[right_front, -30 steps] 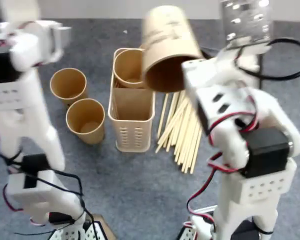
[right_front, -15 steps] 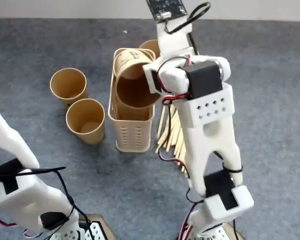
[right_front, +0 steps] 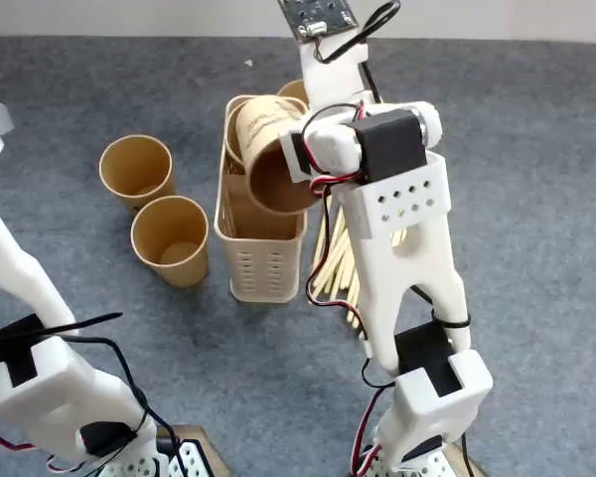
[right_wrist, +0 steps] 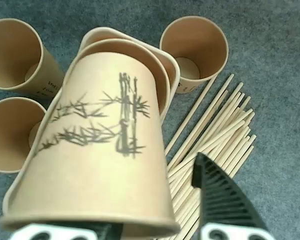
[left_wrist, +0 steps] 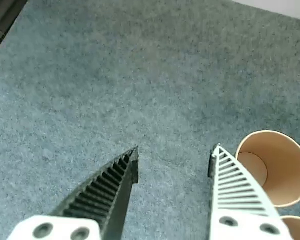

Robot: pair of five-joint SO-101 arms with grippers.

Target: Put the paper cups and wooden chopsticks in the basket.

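Observation:
My right gripper [right_front: 296, 157] is letting go of a bamboo-printed paper cup [right_front: 268, 149], tilted over the far end of the cream slotted basket [right_front: 263, 253]. Another cup [right_wrist: 140, 52] stands inside the basket right under the tilted cup [right_wrist: 102, 150]. The black finger [right_wrist: 217, 192] shows beside the tilted cup. Two loose cups [right_front: 136, 169] [right_front: 171, 238] stand left of the basket, and one more cup [right_front: 298, 91] stands behind it. The wooden chopsticks [right_front: 343, 268] lie in a pile right of the basket. My left gripper [left_wrist: 176, 149] hangs open over bare carpet near a cup [left_wrist: 272, 167].
Grey carpet covers the table. The right arm [right_front: 407, 258] stretches from the front edge over the chopstick pile. The left arm [right_front: 20, 278] stands at the left edge, and cables trail by its base.
The right arm moved left and brought the held cup down over the basket's far end. The left arm drew back toward the left edge.

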